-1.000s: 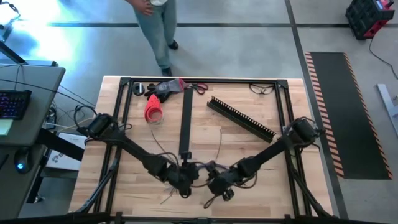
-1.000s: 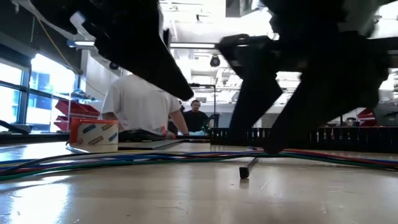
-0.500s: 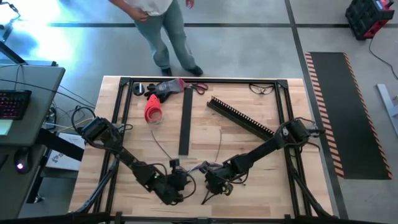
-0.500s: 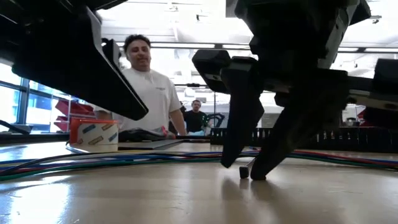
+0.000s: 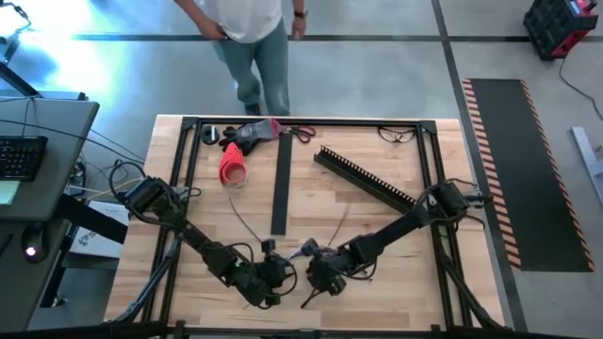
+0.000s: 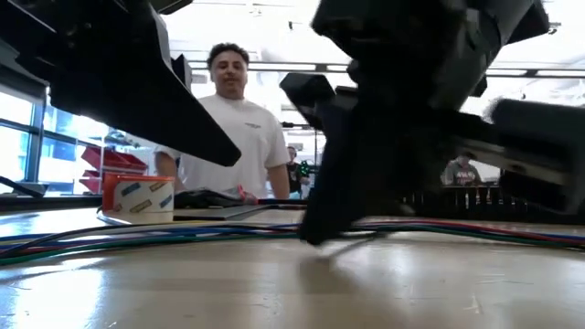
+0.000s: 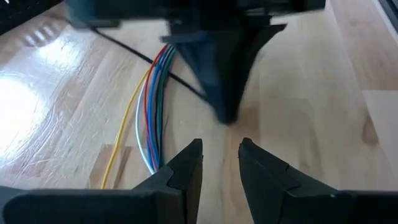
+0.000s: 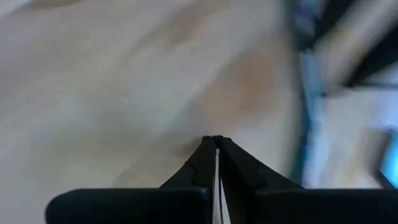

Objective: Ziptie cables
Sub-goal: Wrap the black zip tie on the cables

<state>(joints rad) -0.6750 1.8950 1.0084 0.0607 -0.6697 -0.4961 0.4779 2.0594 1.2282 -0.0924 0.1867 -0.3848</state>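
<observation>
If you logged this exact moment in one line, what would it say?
left gripper: jaws open, empty, beside cables | right gripper: jaws shut, tips low at table, near front edge | cables: loose, untied

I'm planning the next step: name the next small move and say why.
Probably raise the right gripper a little: its jaws are shut at the table, beside the cables, and whether they caught anything cannot be seen. The left gripper waits open and empty close by.

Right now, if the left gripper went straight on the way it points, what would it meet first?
Probably the right gripper, whose shut fingers touch the table directly ahead of the left gripper. Bare wood lies between them; the cables run just beside that line. Depth is uncertain.
</observation>
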